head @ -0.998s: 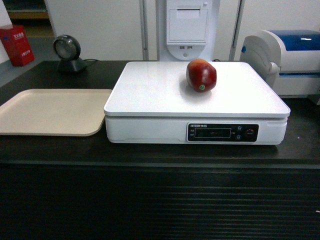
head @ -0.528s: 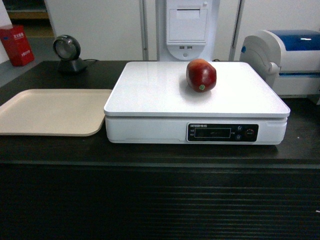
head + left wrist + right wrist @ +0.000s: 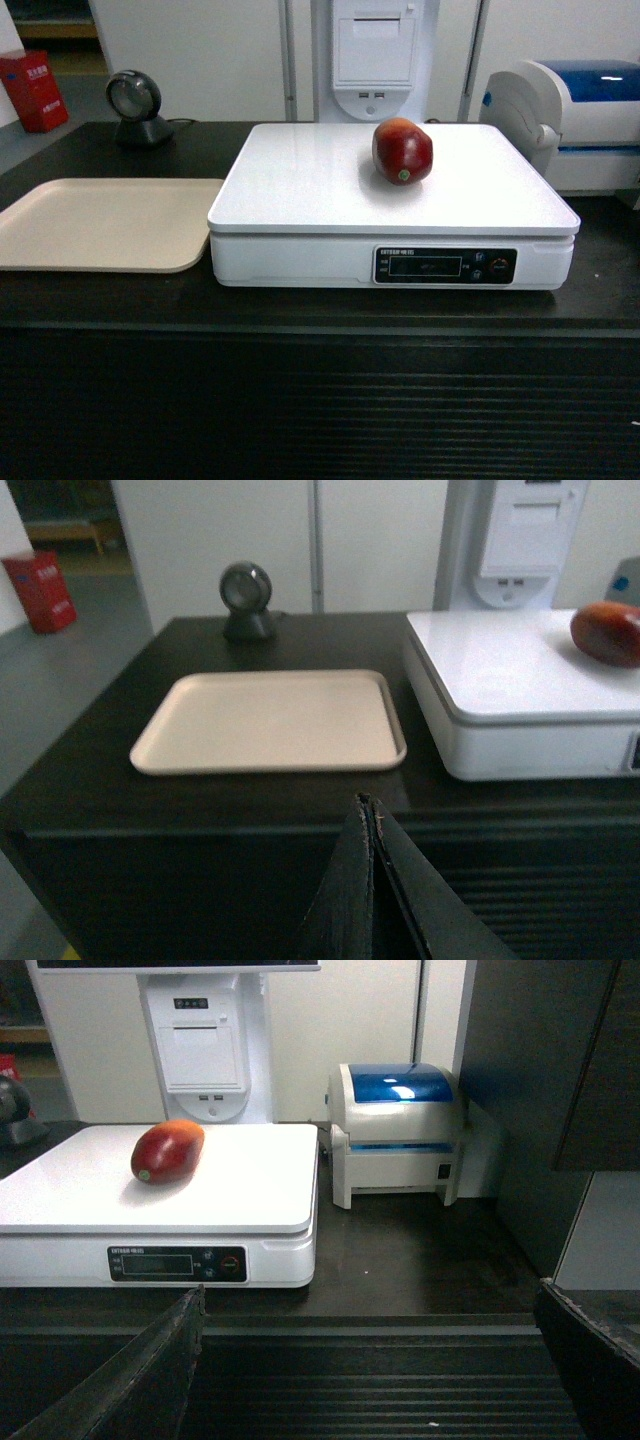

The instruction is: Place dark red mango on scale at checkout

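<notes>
The left gripper [image 3: 372, 810] is showing its jaws pressed together, empty; the right gripper [image 3: 370, 1340] is holding its jaws wide apart. All three views are showing the dark red mango [image 3: 167, 1151] lying on the scale [image 3: 250, 1190] beside the printer [image 3: 397, 1130].

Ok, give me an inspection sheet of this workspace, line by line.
Surface: black checkout, dark top, ribbed front.
Job's things: dark red mango lying on the scale plate, right of centre, nothing gripping it.
Clutter: beige tray, nothing on it, left of the scale; round scanner behind; white-and-blue printer to the right.
Grippers: left tool shut, right tool open, both holding nothing, short of the counter.
Cables: nothing seen clearly.
Surroundings: white receipt terminal, red box on floor.
</notes>
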